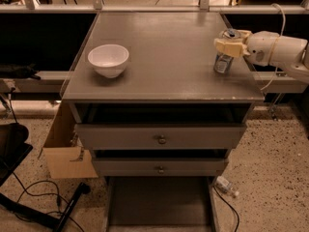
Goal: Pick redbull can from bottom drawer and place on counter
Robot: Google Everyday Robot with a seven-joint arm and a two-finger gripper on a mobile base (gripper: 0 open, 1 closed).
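Observation:
The redbull can (223, 62) stands upright on the counter (164, 57) near its right edge. My gripper (229, 46) reaches in from the right and its pale fingers (227, 48) are opening around the can's upper part. The white arm (277, 50) extends off to the right. The bottom drawer (159, 204) is pulled open at the bottom of the view and its dark floor shows nothing on it.
A white bowl (108, 59) sits on the counter's left side. Two grey drawers with round knobs (161, 139) are below the counter. A cardboard box (65, 146) stands left of the cabinet. A clear plastic bottle (226, 186) and cables (34, 202) lie on the floor.

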